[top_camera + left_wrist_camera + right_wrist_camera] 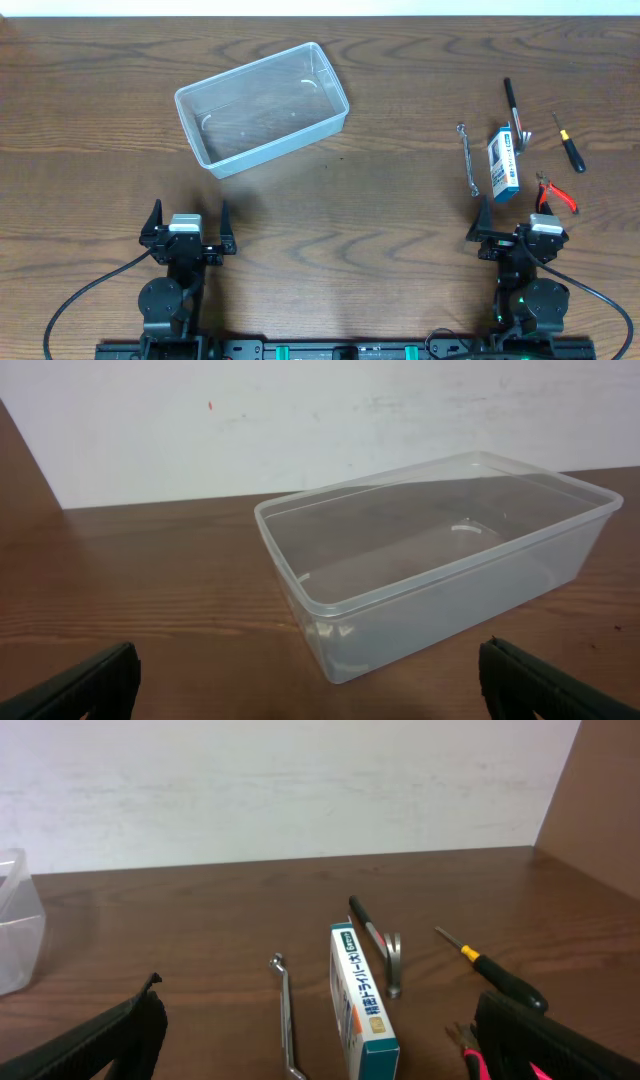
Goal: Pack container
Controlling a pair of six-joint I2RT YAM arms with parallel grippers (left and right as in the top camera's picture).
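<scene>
Right wrist, container (18, 930) cut off left, pliers (468, 1052) (red-handled) partly hidden

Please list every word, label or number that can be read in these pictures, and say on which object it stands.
On the blue-and-white box: dark print along its white face, too small and blurred to read.
On the container: no text visible.
Nothing else shows any text.

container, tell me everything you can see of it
The container is a shallow rectangular tub of clear, colourless plastic, with rounded corners and a rimmed edge. It stands upright, open side up, with no lid, and is empty. It sits on the wooden table, turned at an angle, on the left half, beyond the open left gripper. Only the table touches it.
</scene>
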